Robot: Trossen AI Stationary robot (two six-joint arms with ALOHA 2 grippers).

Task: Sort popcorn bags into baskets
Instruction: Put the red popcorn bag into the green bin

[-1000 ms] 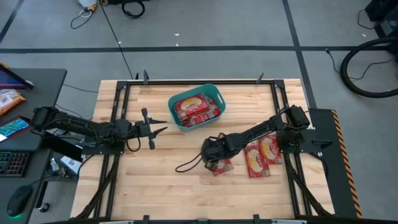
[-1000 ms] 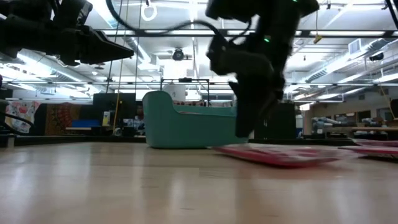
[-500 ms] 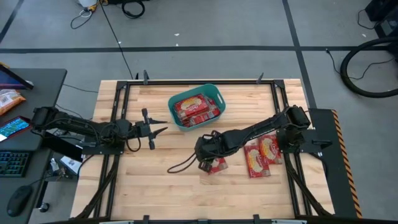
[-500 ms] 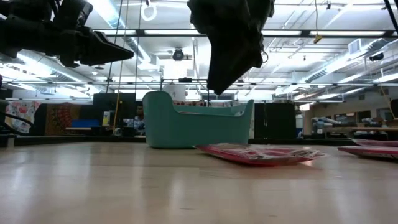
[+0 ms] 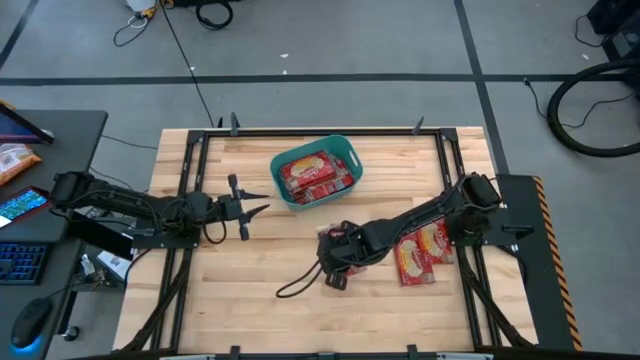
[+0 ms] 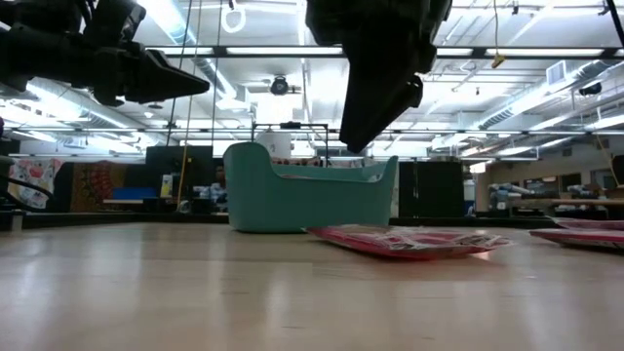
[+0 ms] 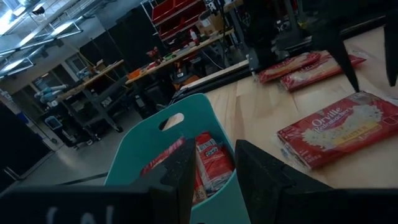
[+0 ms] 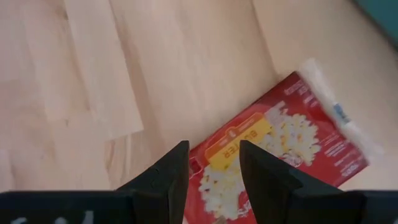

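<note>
A red popcorn packet (image 8: 280,155) lies flat on the wood, printed face up; it also shows in the low view (image 6: 409,241) and pokes out beside my arm from above (image 5: 356,266). My right gripper (image 8: 213,149) hangs open above it, touching nothing; it sits well off the table (image 6: 359,132), right of the table's middle (image 5: 337,270). The teal basket (image 5: 317,172) stands near the far edge with several red packets inside (image 7: 208,158). My left gripper (image 5: 262,207) hovers open left of the basket, its fingers pointing at it (image 7: 214,165).
More red packets (image 5: 420,250) lie flat in a cluster near the table's right edge (image 6: 585,235). A black cable loop (image 5: 300,285) trails from the right arm over the wood. Bare wood lies along the near edge and left half.
My right gripper has risen from the packet on the table, drifted toward the left, then come a little toward the near edge. The packet has stayed flat on the wood, shifted slightly leftward.
</note>
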